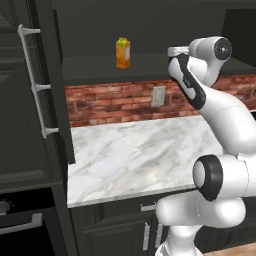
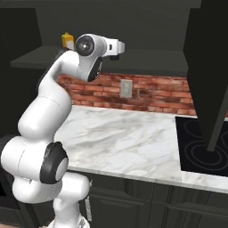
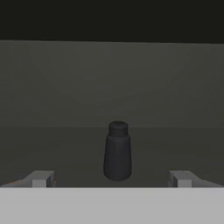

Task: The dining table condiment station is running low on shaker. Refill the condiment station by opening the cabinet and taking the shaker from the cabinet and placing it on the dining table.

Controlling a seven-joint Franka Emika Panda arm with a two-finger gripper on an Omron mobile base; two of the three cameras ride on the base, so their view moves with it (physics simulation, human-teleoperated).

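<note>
The cabinet (image 1: 35,100) already stands open, its door swung out along the left edge of the left base view with the long silver handle (image 1: 34,82) facing the camera. The step in hand is the reach for the shaker (image 3: 117,151), which stands upright on the cabinet shelf (image 3: 65,148), in the lower middle of the hand view, centred between the two fingertips (image 3: 40,179) that rise at the bottom corners.

The gripper (image 3: 111,180) has its fingers spread as wide as they go, with nothing between them yet, and the shaker is a little ahead of the tips, not touching either one.

To do this well, my judgement is that the hand should go straight forward along its present line, keeping level, since the shaker is already centred. The fingers should pass on either side of the body and close on the wider lower part, not the narrow cap, where a grip would likely slip. A slow approach matters: the shaker is small and light-looking, and a nudge from one finger could tip it or push it deeper.

The orange carton (image 1: 123,52) stands on the same shelf in the upper middle of the left base view, well apart from the wrist (image 1: 179,51), so it should not interfere. The marble bench (image 1: 140,150) lies below.
</note>
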